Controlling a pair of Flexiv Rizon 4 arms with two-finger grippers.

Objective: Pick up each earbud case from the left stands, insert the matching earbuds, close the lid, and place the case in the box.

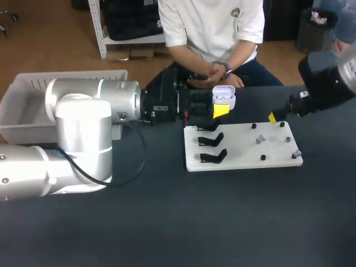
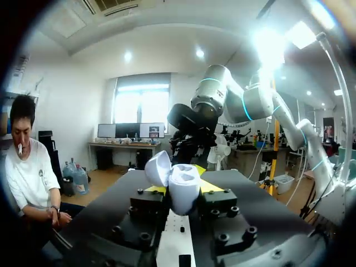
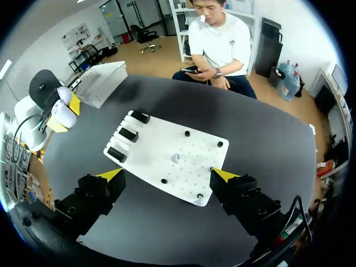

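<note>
My left gripper point(image 1: 221, 109) is shut on a white earbud case point(image 1: 223, 97) and holds it in the air just behind the white board point(image 1: 245, 160). The case point(image 2: 182, 189) sits between the yellow tips with its lid point(image 2: 158, 168) swung open. Three black stands point(image 1: 211, 140) line the board's left side, each bare. Small earbuds point(image 1: 259, 139) rest among black pegs on its right side. My right gripper point(image 1: 272, 117) hovers above the board's far right corner. In the right wrist view this gripper point(image 3: 168, 174) is open over the board point(image 3: 146, 142), with an earbud point(image 3: 174, 158) below it.
A white box point(image 1: 22, 97) stands at the table's far left, behind my left arm, and shows as the box point(image 3: 100, 83) in the right wrist view. Dark tabletop point(image 1: 222, 222) stretches in front of the board.
</note>
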